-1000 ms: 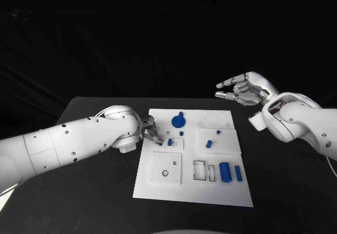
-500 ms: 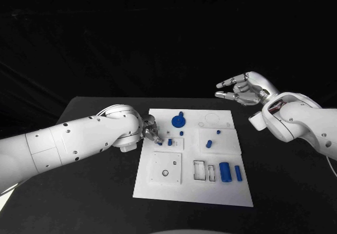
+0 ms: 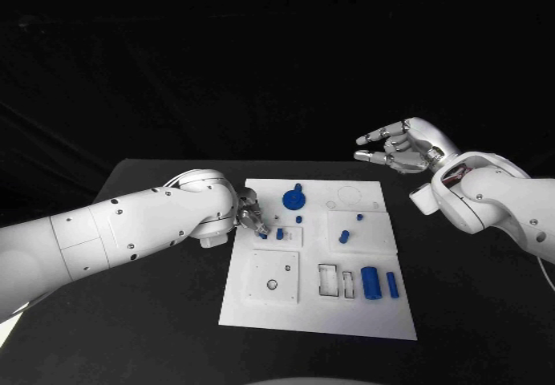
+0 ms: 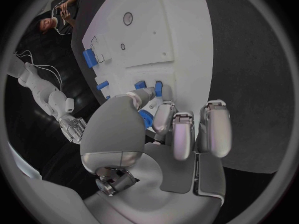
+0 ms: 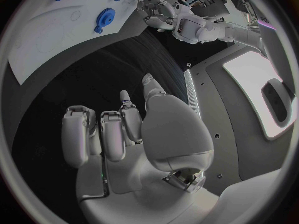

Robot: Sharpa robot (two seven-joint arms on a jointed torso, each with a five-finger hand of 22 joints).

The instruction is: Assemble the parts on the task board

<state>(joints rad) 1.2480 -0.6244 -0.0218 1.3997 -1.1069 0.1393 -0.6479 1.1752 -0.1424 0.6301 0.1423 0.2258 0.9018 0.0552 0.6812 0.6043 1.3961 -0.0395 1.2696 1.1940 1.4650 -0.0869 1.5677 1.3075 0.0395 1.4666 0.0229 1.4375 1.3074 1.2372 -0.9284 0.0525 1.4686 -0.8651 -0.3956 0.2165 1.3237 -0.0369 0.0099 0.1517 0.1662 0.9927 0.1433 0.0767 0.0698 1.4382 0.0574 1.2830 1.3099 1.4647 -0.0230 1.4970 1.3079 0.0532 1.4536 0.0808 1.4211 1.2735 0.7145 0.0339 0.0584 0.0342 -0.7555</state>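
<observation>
While pinched by left hand point(image 3: 246, 215), part point(image 4: 146, 118) upright

Left robot hand point(image 3: 245, 215) crowds task board point(image 3: 318, 317) left edge by blue parts point(image 3: 370, 282); right desk point(image 3: 463, 305) side bare.

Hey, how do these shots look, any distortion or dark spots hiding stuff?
Head view: straight and even, the task board bright against black surroundings. Left wrist view: fisheye bends the board's edges, and the part the left hand holds shows at the fingertips. Right wrist view: the same bending, with the right hand large against dark table.
</observation>
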